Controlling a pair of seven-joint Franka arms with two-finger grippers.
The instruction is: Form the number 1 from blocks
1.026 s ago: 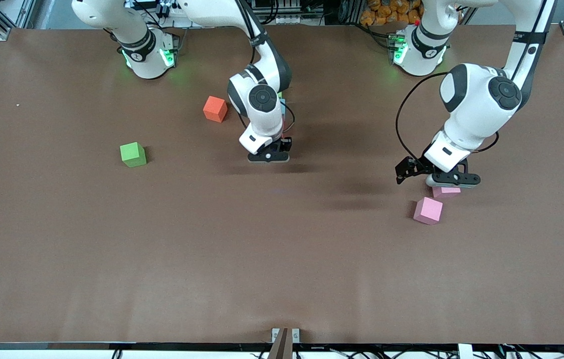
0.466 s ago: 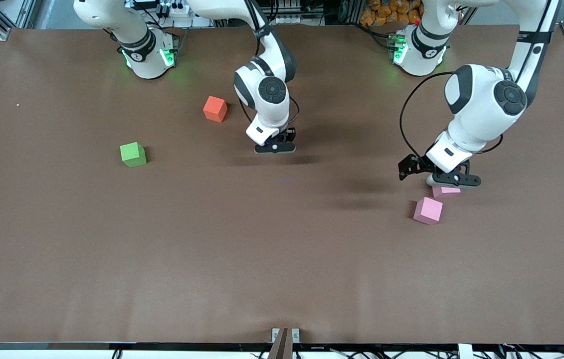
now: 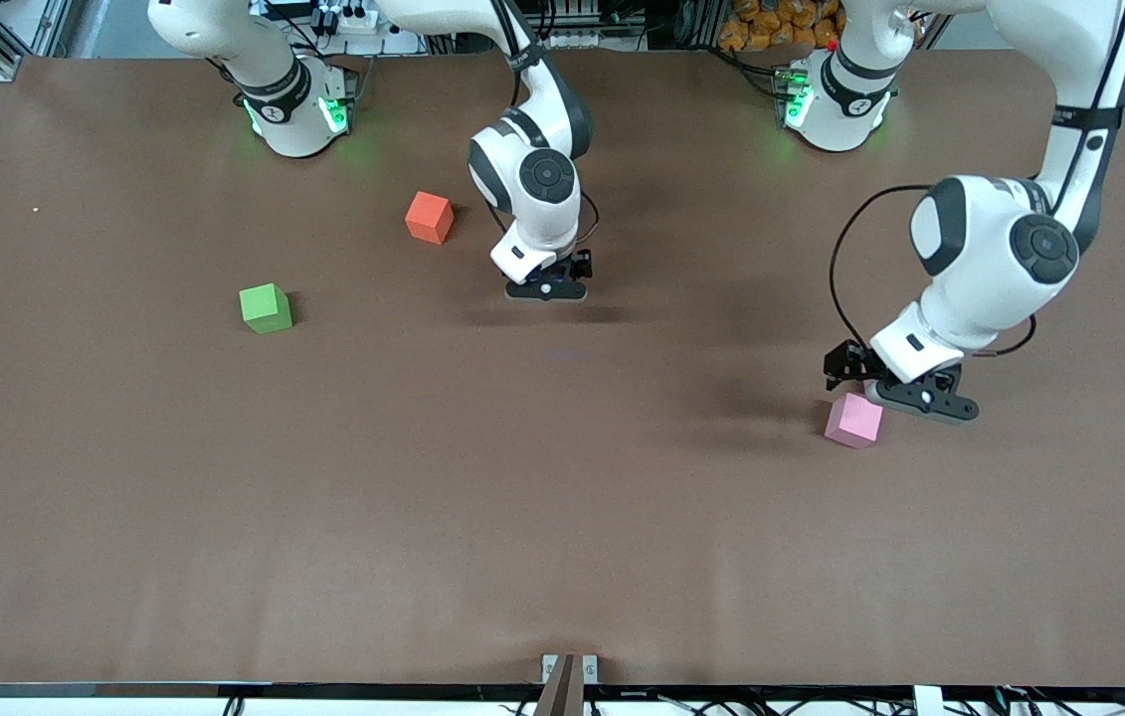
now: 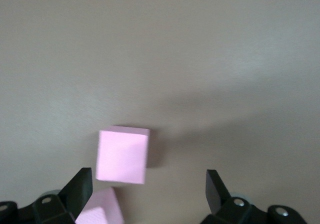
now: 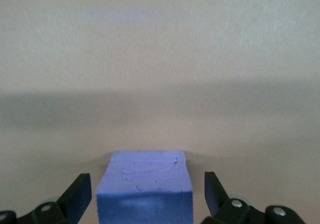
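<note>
1. Small matte green cube (image 3: 265,307) is sitting at mid-height of the frame toward the right arm's end. It is unplaced, probably waiting its turn.
2. Small matte orange cube (image 3: 429,217) is sitting higher in the frame, near the right arm. It is also loose.
3. Right gripper (image 3: 547,290) is standing low at upper centre. In the right wrist view its fingers are spread, with a gap on each side of a small matte purple-blue cube (image 5: 144,186) that is resting on the brown table (image 3: 562,517). This looks like a release at the digit's spot.
4. Left gripper (image 3: 905,398) is hovering with fingers spread. It is lining up on a small matte pink cube (image 3: 854,420), likely the next pick. A second pink cube (image 4: 102,209) is lying just beside one finger.
5. Versus a second ago:
   - Right gripper is sitting higher in the frame, and its fingers are going from clenched to released.
   - Left gripper is sitting lower in the frame and is now hiding the second pink cube in the front view.
   - Green, orange and pink cubes are not moving.
</note>
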